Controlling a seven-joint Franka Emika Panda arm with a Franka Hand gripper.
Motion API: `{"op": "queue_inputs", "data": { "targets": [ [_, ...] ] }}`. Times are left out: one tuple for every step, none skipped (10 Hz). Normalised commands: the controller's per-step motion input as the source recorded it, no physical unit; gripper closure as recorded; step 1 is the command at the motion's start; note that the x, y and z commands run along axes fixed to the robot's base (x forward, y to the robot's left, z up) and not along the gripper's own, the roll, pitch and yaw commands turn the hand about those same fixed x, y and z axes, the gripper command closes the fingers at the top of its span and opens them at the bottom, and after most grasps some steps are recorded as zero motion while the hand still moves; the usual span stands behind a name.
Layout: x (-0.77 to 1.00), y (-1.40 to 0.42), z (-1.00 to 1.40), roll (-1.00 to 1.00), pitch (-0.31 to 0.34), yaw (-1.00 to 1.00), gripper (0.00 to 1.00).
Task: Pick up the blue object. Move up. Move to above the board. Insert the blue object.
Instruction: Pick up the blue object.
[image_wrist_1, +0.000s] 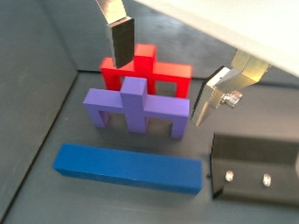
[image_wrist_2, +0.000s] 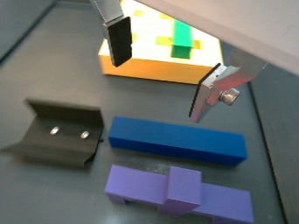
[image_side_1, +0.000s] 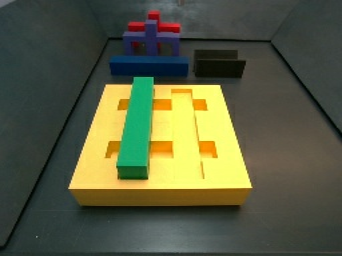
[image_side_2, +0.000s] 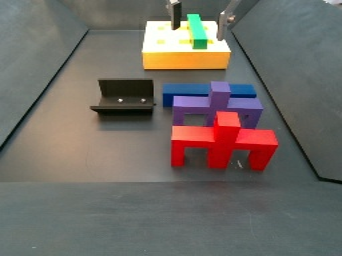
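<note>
The blue object (image_side_1: 147, 67) is a long dark-blue bar lying flat on the dark floor between the board and the purple arch piece; it shows in both wrist views (image_wrist_1: 128, 168) (image_wrist_2: 176, 140) and in a side view (image_side_2: 183, 97). The board (image_side_1: 214, 160) is a large yellow slab with grooves and cut-outs, also seen in a side view (image_side_2: 187, 58) and a wrist view (image_wrist_2: 152, 66). My gripper (image_side_2: 199, 12) is open and empty, high above the area by the board and blue bar, touching nothing. Its fingers (image_wrist_1: 117, 39) (image_wrist_2: 117, 44) are spread wide. The gripper is out of view in the side view that looks along the board.
A green bar (image_side_1: 138, 125) lies in the board's groove. A purple arch piece (image_side_2: 214, 105) stands near the blue bar, with a red piece (image_side_2: 221, 140) beyond it. The fixture (image_side_1: 221, 62) stands beside the blue bar. Dark walls enclose the floor.
</note>
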Motion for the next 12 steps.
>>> {"op": "queue_inputs", "data": {
  "targets": [
    [0.00,-0.22,-0.40,0.00,-0.044,-0.97,0.00],
    [0.00,-0.18,-0.40,0.00,-0.036,-1.00,0.00],
    [0.00,-0.16,-0.40,0.00,-0.024,-1.00,0.00],
    [0.00,-0.07,-0.45,0.00,-0.066,-1.00,0.00],
    [0.00,-0.03,-0.41,0.00,-0.030,-1.00,0.00],
    [0.00,-0.05,-0.27,0.00,0.000,-1.00,0.00],
    [-0.13,-0.34,-0.21,0.03,0.000,-0.73,0.00],
    [-0.18,-0.33,-0.13,0.06,0.000,-0.71,0.00],
    [-0.24,-0.27,-0.16,0.07,0.000,-0.72,0.00],
    [-0.35,-0.03,-0.20,0.00,-0.010,-0.69,0.00],
    [-0.30,0.10,-0.13,0.00,0.000,-0.23,0.00],
    [-0.13,0.00,0.00,0.00,0.000,-0.05,0.00]
  ]
}}
